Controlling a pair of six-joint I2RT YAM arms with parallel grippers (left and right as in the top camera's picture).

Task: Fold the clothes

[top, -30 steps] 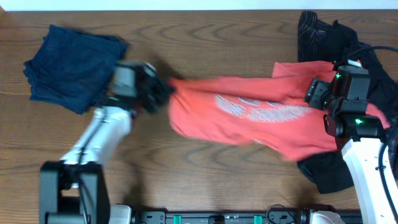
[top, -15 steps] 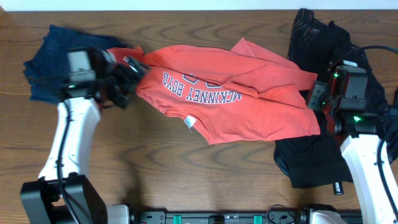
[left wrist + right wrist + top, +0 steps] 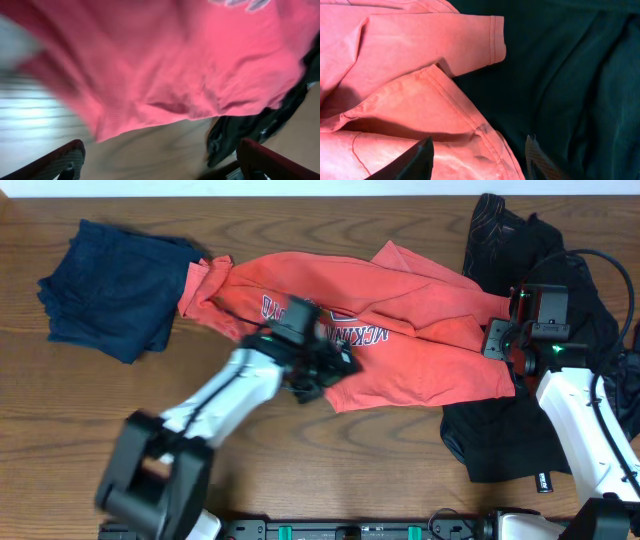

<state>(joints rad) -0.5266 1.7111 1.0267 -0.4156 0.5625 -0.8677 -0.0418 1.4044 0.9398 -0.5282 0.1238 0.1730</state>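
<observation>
Across the middle of the overhead frame, the coral-red T-shirt (image 3: 410,370) lies spread and rumpled on the wooden tabletop (image 3: 60,430), its chest lettering partly hidden by the left arm. The left pincer (image 3: 335,366) sits over the shirt's lower middle, jaws wide apart with nothing between them (its wrist view is blurred). At right, the right pincer (image 3: 498,343) hovers at the shirt's right edge, where a sleeve overlaps the black garment (image 3: 520,240). Its jaws also stand apart, gripping nothing. A navy garment (image 3: 115,285) lies at upper left, just beside the shirt.
</observation>
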